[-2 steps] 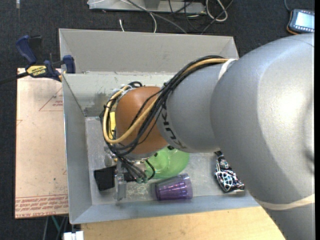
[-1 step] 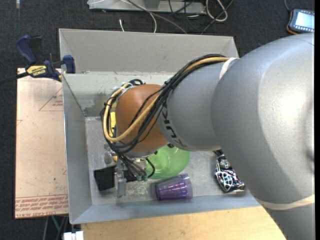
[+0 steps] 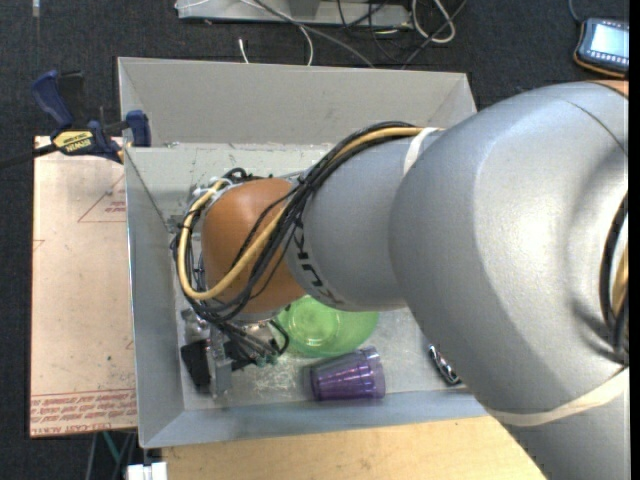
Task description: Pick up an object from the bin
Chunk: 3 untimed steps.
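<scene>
The arm (image 3: 470,238) reaches in from the right, and its pincer (image 3: 215,358), below the orange wrist cover (image 3: 245,243) and its looped cables, sits low in the front-left corner of the grey bin (image 3: 152,298); whether the pincer is released or clenched cannot be told. Nearest to it is a lime-green rounded plastic vessel (image 3: 322,330), just to its right and partly covered by the arm. A translucent purple cup (image 3: 348,377) lies on its side just in front of the green vessel, and a small dark item (image 3: 443,363) lies near the front wall, well apart from the pincer.
</scene>
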### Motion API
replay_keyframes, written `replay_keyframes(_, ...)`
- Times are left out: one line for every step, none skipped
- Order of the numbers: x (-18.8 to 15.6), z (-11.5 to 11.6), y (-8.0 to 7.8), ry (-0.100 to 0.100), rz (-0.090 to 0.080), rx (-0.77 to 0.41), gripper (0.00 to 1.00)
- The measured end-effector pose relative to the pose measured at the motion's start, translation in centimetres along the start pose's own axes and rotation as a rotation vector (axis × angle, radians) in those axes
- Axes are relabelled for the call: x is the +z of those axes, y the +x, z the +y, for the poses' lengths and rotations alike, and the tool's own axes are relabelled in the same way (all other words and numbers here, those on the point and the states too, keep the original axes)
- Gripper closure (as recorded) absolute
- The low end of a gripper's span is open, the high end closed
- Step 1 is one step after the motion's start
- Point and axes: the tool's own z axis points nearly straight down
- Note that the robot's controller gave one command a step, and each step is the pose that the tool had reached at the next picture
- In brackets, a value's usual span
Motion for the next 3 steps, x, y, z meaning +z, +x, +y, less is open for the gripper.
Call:
replay_keyframes(0.0,0.0,0.0,0.000,0.000,0.000,1.00)
replay_keyframes(-0.1,-0.1,-1.0,-0.003,-0.007,-0.293,1.00)
replay_keyframes(-10.3,0.0,-0.7,-0.002,0.002,-0.100,1.00)
